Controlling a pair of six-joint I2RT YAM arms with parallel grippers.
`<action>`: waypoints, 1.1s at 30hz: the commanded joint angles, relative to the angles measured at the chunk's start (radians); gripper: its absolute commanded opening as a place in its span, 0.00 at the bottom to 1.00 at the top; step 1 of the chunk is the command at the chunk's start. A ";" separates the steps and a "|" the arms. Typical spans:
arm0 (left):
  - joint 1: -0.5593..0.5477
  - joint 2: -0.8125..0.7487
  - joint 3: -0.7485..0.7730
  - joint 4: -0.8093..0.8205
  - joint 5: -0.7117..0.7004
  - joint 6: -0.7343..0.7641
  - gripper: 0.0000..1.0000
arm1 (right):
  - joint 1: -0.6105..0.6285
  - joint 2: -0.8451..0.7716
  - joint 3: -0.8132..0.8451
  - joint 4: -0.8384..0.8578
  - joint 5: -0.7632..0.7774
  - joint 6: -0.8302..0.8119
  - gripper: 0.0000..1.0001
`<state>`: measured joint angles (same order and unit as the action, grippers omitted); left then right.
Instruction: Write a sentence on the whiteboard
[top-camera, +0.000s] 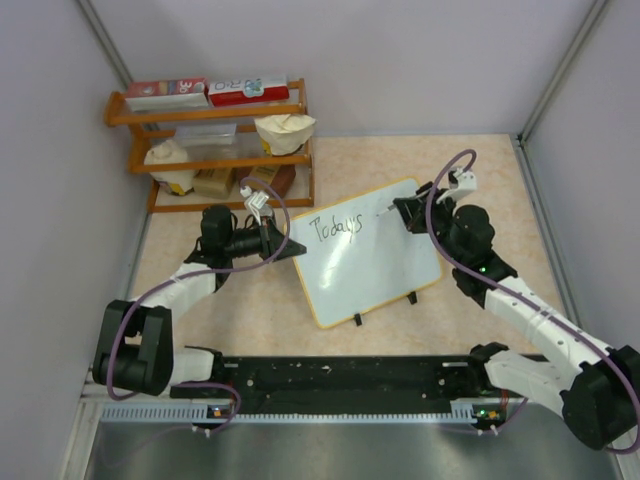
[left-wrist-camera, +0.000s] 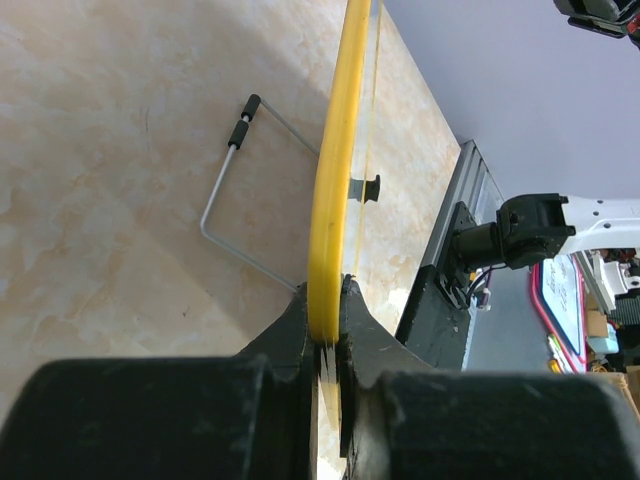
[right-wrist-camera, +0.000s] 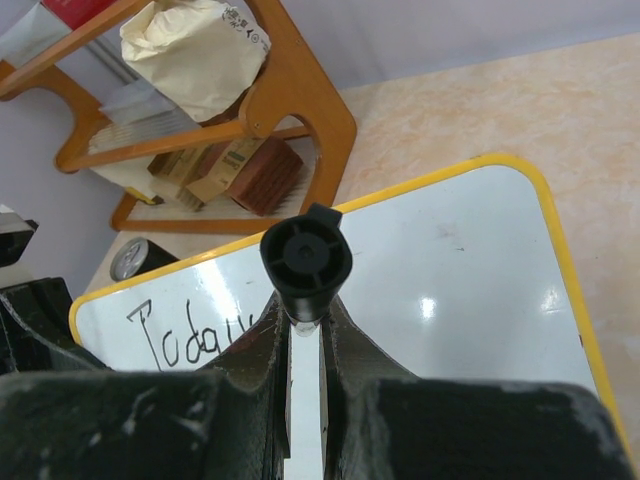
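The whiteboard (top-camera: 370, 262), white with a yellow frame, lies tilted mid-table on two black clip feet. Of the sentence, only the word "Today's" (top-camera: 335, 228) stands near its top left; the wrist view shows "Today" (right-wrist-camera: 190, 337). My left gripper (top-camera: 290, 246) is shut on the board's left edge; the yellow frame (left-wrist-camera: 328, 270) sits pinched between the jaws. My right gripper (top-camera: 402, 211) is shut on a marker (right-wrist-camera: 305, 258), seen end-on by its black cap, its tip (top-camera: 382, 212) just right of the written word over the board (right-wrist-camera: 460, 270).
A wooden shelf (top-camera: 215, 140) with boxes and paper bags stands at the back left, and shows in the right wrist view (right-wrist-camera: 290, 110). A wire stand (left-wrist-camera: 228, 190) sticks out behind the board. The black base rail (top-camera: 340, 375) runs along the near edge. Walls close in on both sides.
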<state>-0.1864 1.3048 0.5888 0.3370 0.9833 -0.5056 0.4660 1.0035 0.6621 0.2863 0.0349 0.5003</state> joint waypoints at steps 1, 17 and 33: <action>-0.008 -0.002 -0.018 -0.072 -0.078 0.165 0.00 | -0.013 0.000 0.051 0.017 -0.013 0.000 0.00; -0.008 -0.012 -0.027 -0.067 -0.077 0.164 0.00 | -0.013 0.064 0.070 0.016 0.014 0.006 0.00; -0.008 -0.003 -0.024 -0.066 -0.075 0.168 0.00 | -0.013 0.116 0.096 0.025 0.043 0.015 0.00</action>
<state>-0.1871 1.2980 0.5888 0.3302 0.9829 -0.4988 0.4633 1.0977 0.6964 0.2768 0.0734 0.5098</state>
